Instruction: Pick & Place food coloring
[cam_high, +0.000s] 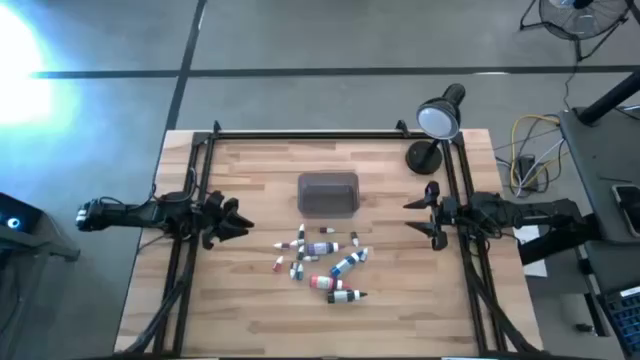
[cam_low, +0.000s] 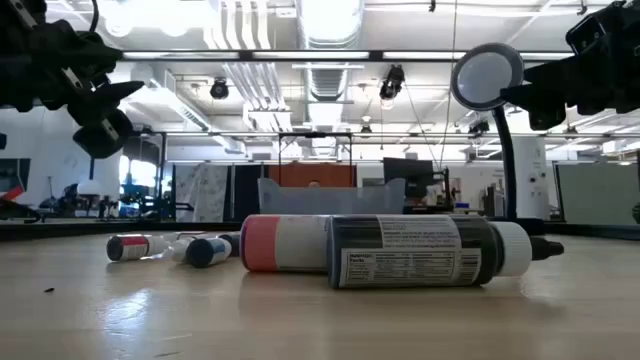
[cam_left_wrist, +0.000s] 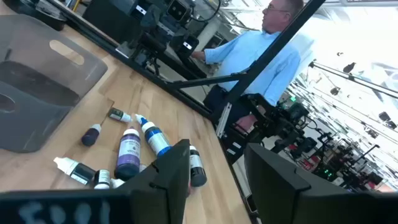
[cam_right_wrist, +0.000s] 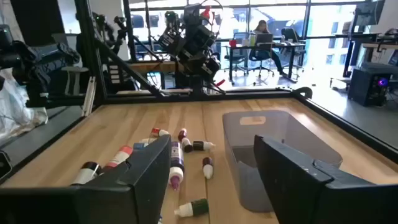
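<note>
can't read any brand, the black bottle (cam_low: 425, 252) nearest the low camera has a white label panel but the print's too tiny. the food coloring bottles (cam_high: 322, 261) lie scattered at the centre of the overhead frame, just below the grey tray (cam_high: 328, 194). left gripper (cam_high: 235, 220) at centre left, right gripper (cam_high: 428, 213) at centre right, both parted with nothing held, well clear of the bottles.
</note>
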